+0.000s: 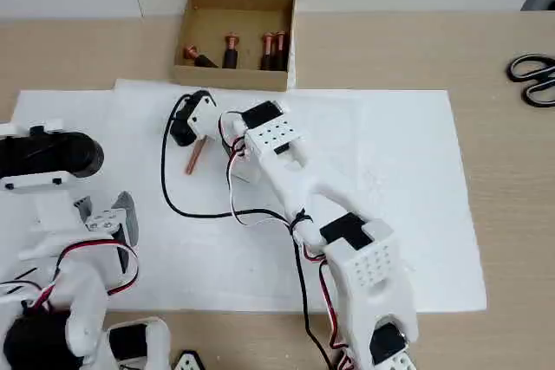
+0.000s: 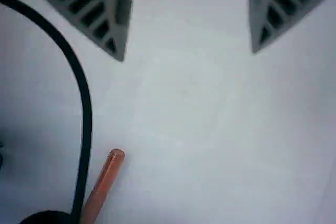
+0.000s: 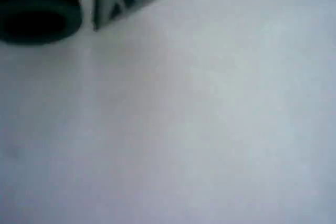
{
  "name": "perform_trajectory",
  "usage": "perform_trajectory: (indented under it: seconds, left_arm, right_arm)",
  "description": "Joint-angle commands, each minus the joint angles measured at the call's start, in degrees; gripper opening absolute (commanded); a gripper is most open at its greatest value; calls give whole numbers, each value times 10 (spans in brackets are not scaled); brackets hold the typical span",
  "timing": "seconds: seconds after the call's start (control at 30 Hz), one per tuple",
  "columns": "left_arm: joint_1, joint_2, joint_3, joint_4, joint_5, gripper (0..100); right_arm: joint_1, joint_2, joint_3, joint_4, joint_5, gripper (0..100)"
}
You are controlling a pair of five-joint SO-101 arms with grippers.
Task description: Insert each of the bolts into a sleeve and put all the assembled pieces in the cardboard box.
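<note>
cardboard box: four sleeved bolts | left jaws released | right jaws grasping sleeve | loose bolt on paper

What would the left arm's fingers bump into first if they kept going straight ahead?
Most likely the white paper: a bare patch shows between the open fingers of the left gripper. The bolt and the black cable lie off to one side.

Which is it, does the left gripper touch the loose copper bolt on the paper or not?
Apart. The left wrist view shows the left gripper open over the white paper, with a plain stretch of paper between it and the bolt.
</note>
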Motion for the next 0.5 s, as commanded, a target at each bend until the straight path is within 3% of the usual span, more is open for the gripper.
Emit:
perform_trajectory:
  seconds: [0.0, 0.47]
  left_arm:
    - [-4, 0, 1, -16, -2, 149]
    - [-4, 0, 1, -16, -2, 148]
  right_arm:
    - [-6, 4, -4, -10, 5, 225]
    - [8, 11, -4, -14, 6, 28]
